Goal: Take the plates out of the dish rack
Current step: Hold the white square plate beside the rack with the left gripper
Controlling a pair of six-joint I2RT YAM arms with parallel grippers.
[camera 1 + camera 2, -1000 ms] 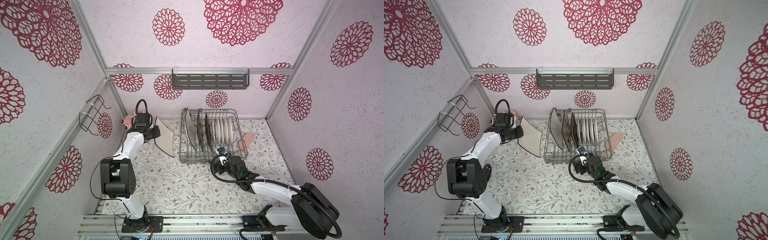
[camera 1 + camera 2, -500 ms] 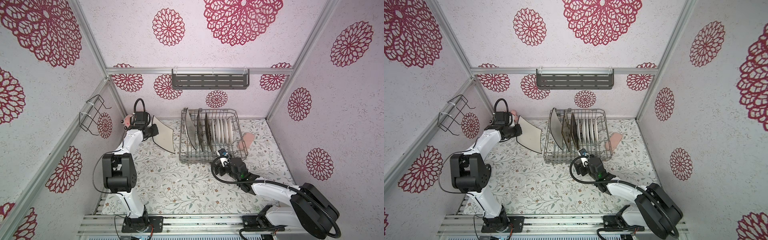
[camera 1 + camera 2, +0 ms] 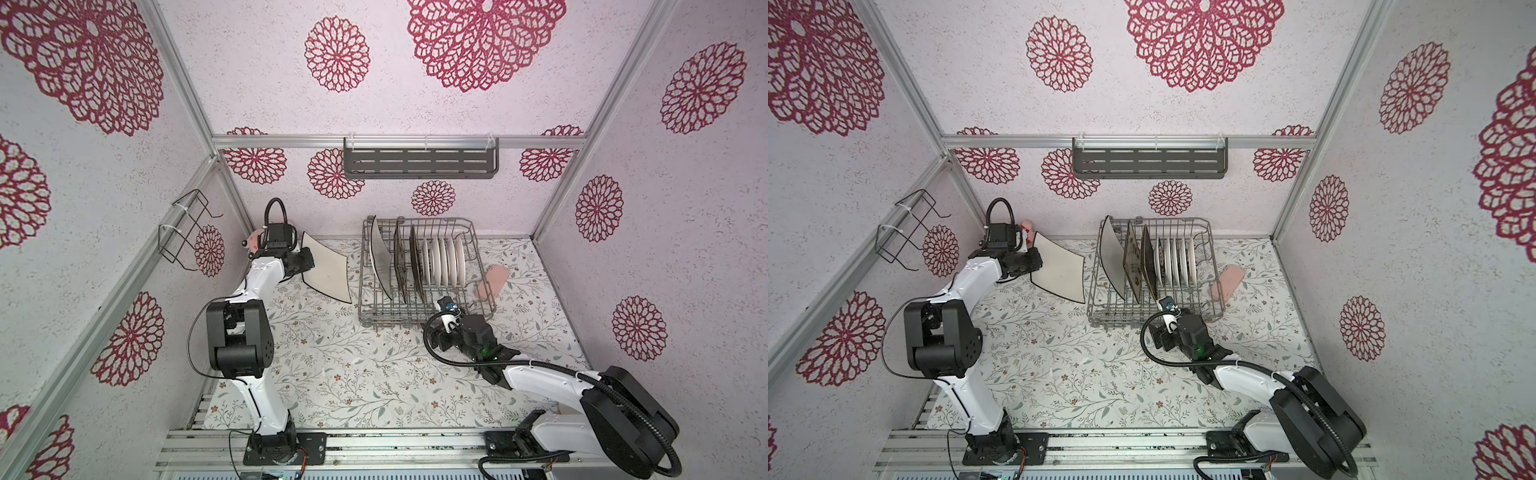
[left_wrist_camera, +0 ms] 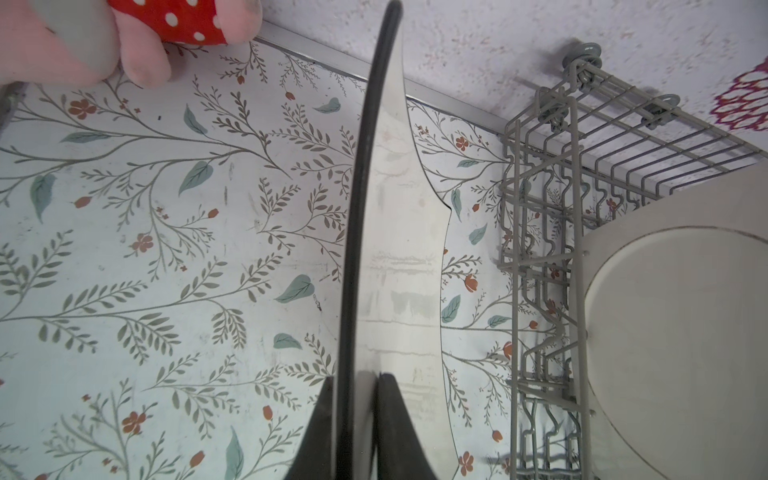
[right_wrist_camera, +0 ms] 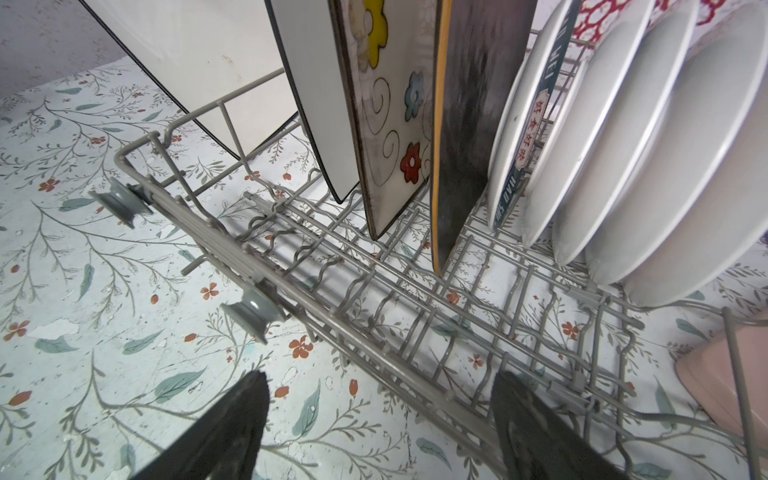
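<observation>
Left fingers (image 4: 388, 399) clamping on edge of white square plate (image 3: 326, 270), carrying it tilted over worktop (image 3: 332, 374), just beside rack (image 3: 415, 322). Step: placing. Next move calling for lowering flat on bare worktop, then releasing. Other plates (image 3: 444, 259) standing upright in rack. Right fingers (image 5: 245, 415) standing apart, empty, at rack's near rail.

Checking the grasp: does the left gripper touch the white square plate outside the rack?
Touching: left wrist view shows the left gripper pinching the white square plate.
</observation>
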